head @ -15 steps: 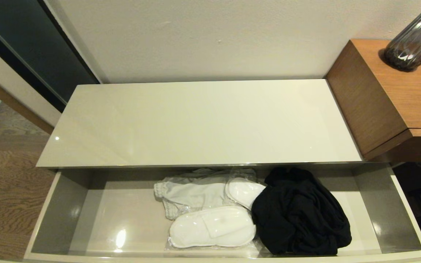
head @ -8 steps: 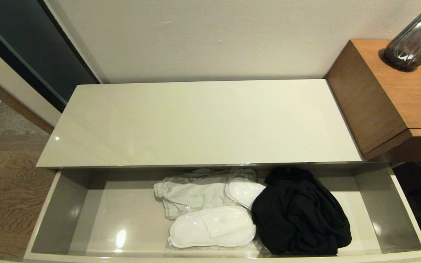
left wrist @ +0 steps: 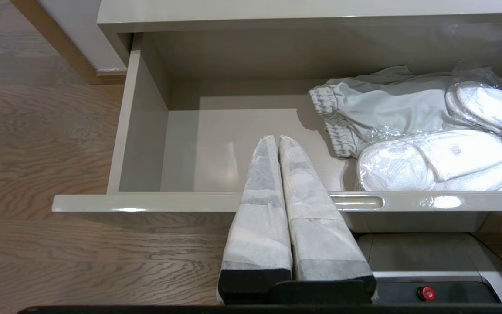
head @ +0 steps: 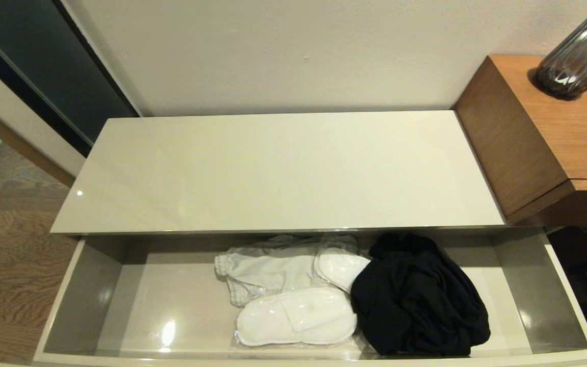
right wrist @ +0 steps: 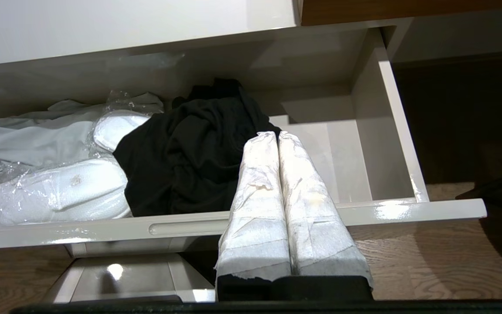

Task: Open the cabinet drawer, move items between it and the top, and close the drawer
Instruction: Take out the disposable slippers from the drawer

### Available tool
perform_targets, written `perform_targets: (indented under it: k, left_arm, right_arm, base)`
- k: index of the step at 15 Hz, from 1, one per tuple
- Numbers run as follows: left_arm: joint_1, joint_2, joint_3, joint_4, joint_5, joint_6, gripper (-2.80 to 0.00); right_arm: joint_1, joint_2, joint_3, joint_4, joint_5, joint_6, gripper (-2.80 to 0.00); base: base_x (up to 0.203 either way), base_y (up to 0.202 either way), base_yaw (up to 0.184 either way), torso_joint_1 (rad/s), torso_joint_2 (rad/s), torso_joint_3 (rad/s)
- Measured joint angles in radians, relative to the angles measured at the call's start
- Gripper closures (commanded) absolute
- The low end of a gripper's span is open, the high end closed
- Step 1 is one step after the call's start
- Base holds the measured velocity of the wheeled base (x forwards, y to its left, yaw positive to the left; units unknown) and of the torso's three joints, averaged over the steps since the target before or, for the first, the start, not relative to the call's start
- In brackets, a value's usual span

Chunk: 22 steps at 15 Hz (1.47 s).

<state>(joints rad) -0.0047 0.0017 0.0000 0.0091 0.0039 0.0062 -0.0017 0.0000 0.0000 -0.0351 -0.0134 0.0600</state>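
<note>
Beige drawer point(head: 64, 316): we see it pulled fully out below the top point(head: 273, 173), its long front rail nearest us, with a slim handle notch point(left wrist: 357, 202) in that rail.
Black garment point(head: 418, 298): we find it bunched in the drawer's right half, touching the slippers on its left.
Front slippers point(head: 296, 316): a clear-wrapped white pair, lying flat near the front rail at mid-drawer.
Rear slippers point(head: 339, 267): a second wrapped pair, behind the first, partly under the black garment's edge.
Grey garment point(head: 265, 272): it lies left of the rear slippers, elastic band toward the left.
Top: we see the glossy slab bare.
Left gripper point(left wrist: 278, 138): wrapped fingers pressed together, holding nothing, poised above the front rail over the drawer's bare left floor.
Right gripper point(right wrist: 276, 134): fingers likewise together and holding nothing, above the front rail beside the black garment.
Wooden unit point(head: 543, 137): we see it at the right of the top, a dark ribbed vase point(head: 576, 56) on it.
</note>
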Motion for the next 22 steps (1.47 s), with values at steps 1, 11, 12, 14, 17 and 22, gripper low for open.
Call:
perform_targets:
  k: [1, 11, 12, 14, 17, 22]
  left_arm:
    - [-0.001, 0.0, 0.0, 0.0, 0.0, 0.0, 0.0]
    - [0.0, 0.0, 0.0, 0.0, 0.001, 0.007, 0.0]
    - [0.0, 0.0, 0.0, 0.0, 0.001, 0.007, 0.0]
    - [0.0, 0.0, 0.0, 0.0, 0.001, 0.009, 0.0]
    - [0.0, 0.0, -0.001, 0.001, 0.005, 0.018, 0.0]
    - [0.0, 0.0, -0.001, -0.001, 0.005, 0.033, 0.0]
  right_arm:
    - [0.0, 0.0, 0.0, -0.001, 0.0, 0.0, 0.0]
    - [0.0, 0.0, 0.0, 0.0, -0.001, 0.002, 0.0]
    - [0.0, 0.0, 0.0, 0.001, -0.001, 0.001, 0.0]
    - [0.0, 0.0, 0.0, 0.0, -0.001, 0.0, 0.0]
    - [0.0, 0.0, 0.0, 0.001, 0.0, 0.0, 0.0]
    - [0.0, 0.0, 0.0, 0.0, 0.0, 0.0, 0.0]
  base:
    - [0.0, 0.0, 0.0, 0.0, 0.0, 0.0]
    - [0.0, 0.0, 0.0, 0.0, 0.0, 0.0]
    - [0.0, 0.0, 0.0, 0.0, 0.0, 0.0]
    - [0.0, 0.0, 0.0, 0.0, 0.0, 0.0]
    - [0.0, 0.0, 0.0, 0.0, 0.0, 0.0]
    - [0.0, 0.0, 0.0, 0.0, 0.0, 0.0]
